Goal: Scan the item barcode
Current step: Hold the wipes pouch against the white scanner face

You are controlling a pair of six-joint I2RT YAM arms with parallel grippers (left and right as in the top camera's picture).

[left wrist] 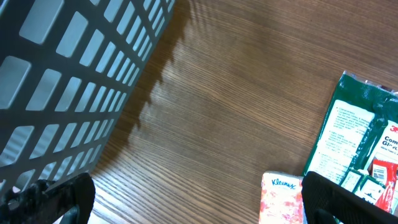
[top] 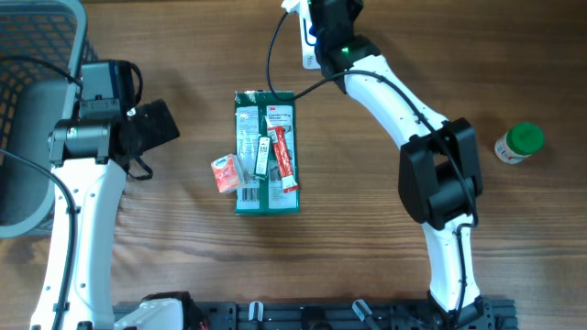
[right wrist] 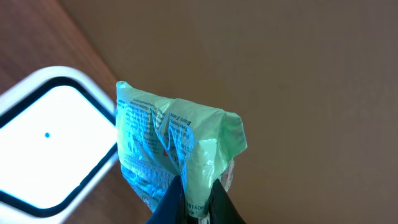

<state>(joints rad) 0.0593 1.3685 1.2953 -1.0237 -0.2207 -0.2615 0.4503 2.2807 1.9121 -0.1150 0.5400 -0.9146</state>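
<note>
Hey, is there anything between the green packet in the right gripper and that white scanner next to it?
Nothing visible stands between them. The right gripper is shut on the green packet, and in the right wrist view the packet's printed side sits right beside the white scanner, with no object in the gap.

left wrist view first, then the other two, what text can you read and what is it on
"Kleenex": on the tissue pack.
"3M": on the green pack, at the frame's right edge.
"Com" and "Gir": word beginnings on the same pack, cut off by the frame edge.
The rest of that pack's print: too small to read.
Pouch: print blurred, unreadable.
Bottle: label too small to read.
</note>
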